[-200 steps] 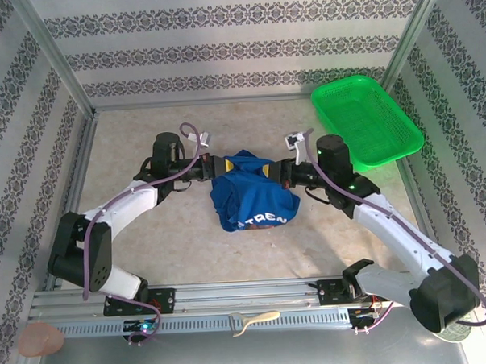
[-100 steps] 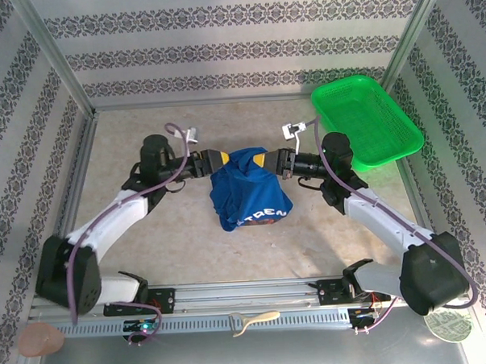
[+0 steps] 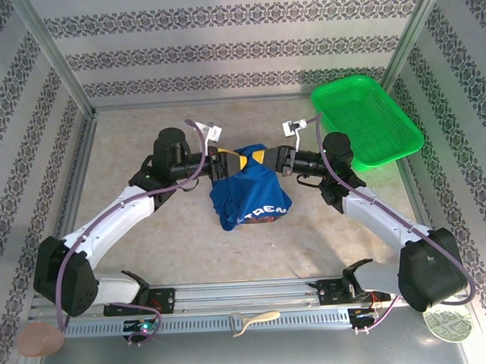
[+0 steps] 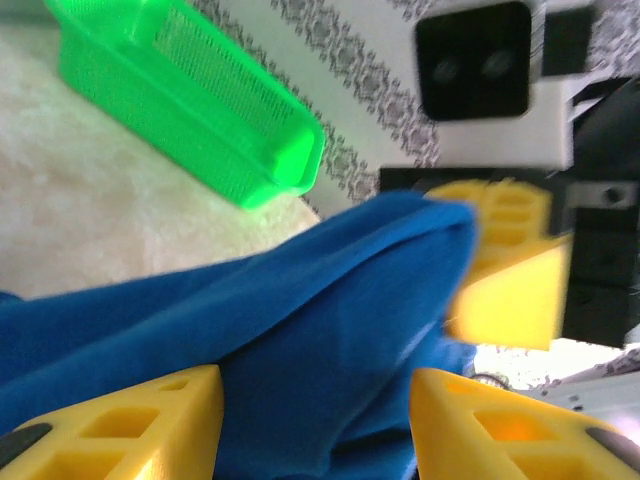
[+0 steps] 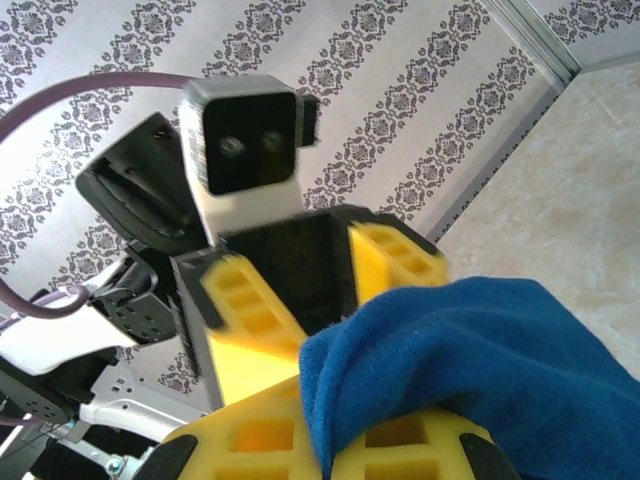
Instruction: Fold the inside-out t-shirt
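Left pincer (image 3: 235,161) has moved right, jaws apart astride the t-shirt (image 3: 247,190) top.

Both white arms reach inward, elbows out, yellow-fingered left gripper (image 3: 230,162) with jaws parted, nose to nose with yellow-fingered right gripper (image 3: 262,158) clamped on royal-blue cotton t-shirt (image 3: 247,194).

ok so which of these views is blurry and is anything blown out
top external: sharp and evenly lit, soft shadows under the arms; left wrist: the right gripper is smeared, the basket fairly crisp, a patch at lower right blown out white; right wrist: the left gripper looks soft, the t-shirt edge sharp.
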Motion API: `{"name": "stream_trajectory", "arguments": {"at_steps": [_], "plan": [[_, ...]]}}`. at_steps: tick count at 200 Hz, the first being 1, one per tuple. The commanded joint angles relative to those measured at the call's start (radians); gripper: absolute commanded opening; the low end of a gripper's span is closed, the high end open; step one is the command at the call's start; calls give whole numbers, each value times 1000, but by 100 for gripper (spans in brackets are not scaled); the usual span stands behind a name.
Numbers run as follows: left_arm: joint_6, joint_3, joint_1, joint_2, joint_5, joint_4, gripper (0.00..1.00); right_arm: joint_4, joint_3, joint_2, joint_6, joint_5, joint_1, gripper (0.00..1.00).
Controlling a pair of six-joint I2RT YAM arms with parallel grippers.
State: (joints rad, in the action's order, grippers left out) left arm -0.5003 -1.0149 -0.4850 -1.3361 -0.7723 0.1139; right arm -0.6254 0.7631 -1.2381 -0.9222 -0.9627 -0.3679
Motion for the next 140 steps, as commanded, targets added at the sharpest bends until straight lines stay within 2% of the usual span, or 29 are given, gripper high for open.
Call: {"name": "stream_trajectory", "arguments": {"at_steps": [1, 27, 42, 60, 69, 71, 77, 81, 87, 90, 102, 116, 140], "plan": [[57, -14, -11, -24, 9, -13, 51, -59, -12, 20, -9, -4, 14, 0], [68, -24, -24, -65, 18, -12, 49, -57, -13, 16, -13, -3, 18, 0], [39, -31, -24, -94, 26, 23, 23, -57, -17, 15, -11, -7, 20, 0], [-4, -71, -21, -118, 4, 46, 0, -50, -32, 12, -5, -2, 36, 0], [-27, -102, -15, -123, -29, 41, 0, -19, -44, 10, 14, 20, 54, 2], [-34, -109, -13, -125, -38, 41, 0, -6, -46, 9, 20, 28, 60, 6], [-57, -129, -5, -129, -71, 42, 0, 37, -53, 7, 41, 62, 73, 35], [-75, -141, 2, -131, -95, 45, 0, 65, -58, 6, 59, 85, 80, 50], [-108, -157, 11, -137, -129, 51, 0, 99, -68, 2, 81, 116, 88, 61], [-127, -164, 18, -139, -148, 57, 0, 112, -72, 1, 92, 131, 91, 64], [-225, -174, 37, -148, -218, 132, 0, 159, -95, -11, 119, 188, 94, 67], [-376, -173, 50, -162, -305, 292, 0, 222, -108, -42, 135, 261, 97, 64], [-679, -156, 55, -203, -381, 703, 0, 329, -108, -73, 152, 353, 104, 59]]}}
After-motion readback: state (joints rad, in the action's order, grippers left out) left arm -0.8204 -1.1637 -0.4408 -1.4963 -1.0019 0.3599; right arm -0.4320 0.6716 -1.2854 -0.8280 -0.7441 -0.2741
